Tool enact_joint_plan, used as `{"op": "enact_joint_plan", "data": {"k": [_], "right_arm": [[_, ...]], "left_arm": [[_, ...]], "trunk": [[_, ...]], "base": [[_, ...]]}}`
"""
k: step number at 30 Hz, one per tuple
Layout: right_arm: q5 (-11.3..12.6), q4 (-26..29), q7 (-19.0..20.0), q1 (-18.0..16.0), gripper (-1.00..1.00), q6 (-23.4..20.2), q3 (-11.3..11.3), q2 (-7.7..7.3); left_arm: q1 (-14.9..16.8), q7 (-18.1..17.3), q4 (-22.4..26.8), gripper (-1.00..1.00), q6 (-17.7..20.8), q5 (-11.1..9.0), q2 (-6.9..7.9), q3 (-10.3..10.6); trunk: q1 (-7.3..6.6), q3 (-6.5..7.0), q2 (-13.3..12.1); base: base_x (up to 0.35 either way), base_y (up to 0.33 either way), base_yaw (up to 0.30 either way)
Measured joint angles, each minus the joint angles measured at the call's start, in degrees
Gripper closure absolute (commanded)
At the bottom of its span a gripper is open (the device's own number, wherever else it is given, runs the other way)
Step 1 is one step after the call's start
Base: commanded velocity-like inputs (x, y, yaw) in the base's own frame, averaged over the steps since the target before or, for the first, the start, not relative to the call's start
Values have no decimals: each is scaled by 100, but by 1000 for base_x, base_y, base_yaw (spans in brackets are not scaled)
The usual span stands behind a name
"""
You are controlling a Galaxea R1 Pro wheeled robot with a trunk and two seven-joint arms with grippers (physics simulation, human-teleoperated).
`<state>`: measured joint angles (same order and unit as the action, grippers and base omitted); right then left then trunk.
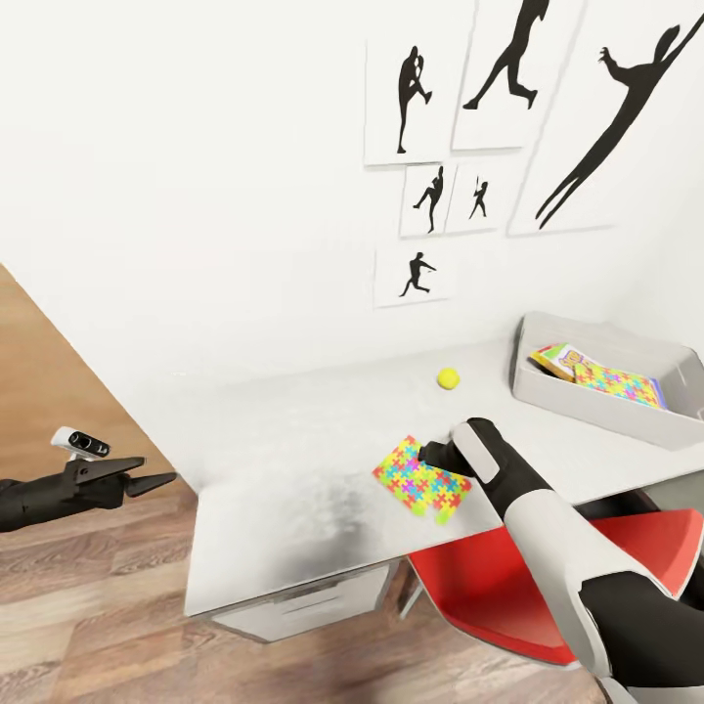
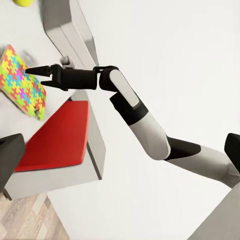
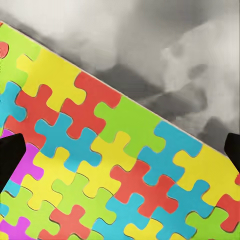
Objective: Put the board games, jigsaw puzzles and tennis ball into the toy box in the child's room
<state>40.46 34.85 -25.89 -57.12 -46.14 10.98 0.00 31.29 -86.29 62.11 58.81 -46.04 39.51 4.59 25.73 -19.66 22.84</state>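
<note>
Right gripper (image 1: 437, 454), jaws spread, hangs over a jigsaw puzzle (image 1: 422, 480) at centre frame; the toy box (image 1: 596, 411) at right already holds a puzzle and a game, while the tennis ball (image 1: 448, 377) waits on the table (image 1: 284, 508); left gripper (image 1: 147, 481) looks open

Light was bright, even and diffuse, with a near-white wall (image 1: 196, 196). A mottled grey smudge of shadow marked the desk (image 1: 293, 489) at lower centre. Renders stayed sharp, with tilted lines toward the head view's edges.
</note>
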Motion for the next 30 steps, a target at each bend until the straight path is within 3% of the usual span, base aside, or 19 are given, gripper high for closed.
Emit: {"op": "enact_joint_plan", "data": {"k": [17, 30], "right_arm": [[-7, 5, 1, 3, -100, -3, 2, 4], [-15, 1, 4, 3, -100, -6, 1, 34]], "left_arm": [[0, 4, 0, -100, 6, 0, 3, -1], [0, 8, -1, -100, 0, -1, -2, 3]], "trunk": [[0, 0, 0], [0, 0, 0]], "base": [[-48, 273, 0], [-7, 140, 0]]}}
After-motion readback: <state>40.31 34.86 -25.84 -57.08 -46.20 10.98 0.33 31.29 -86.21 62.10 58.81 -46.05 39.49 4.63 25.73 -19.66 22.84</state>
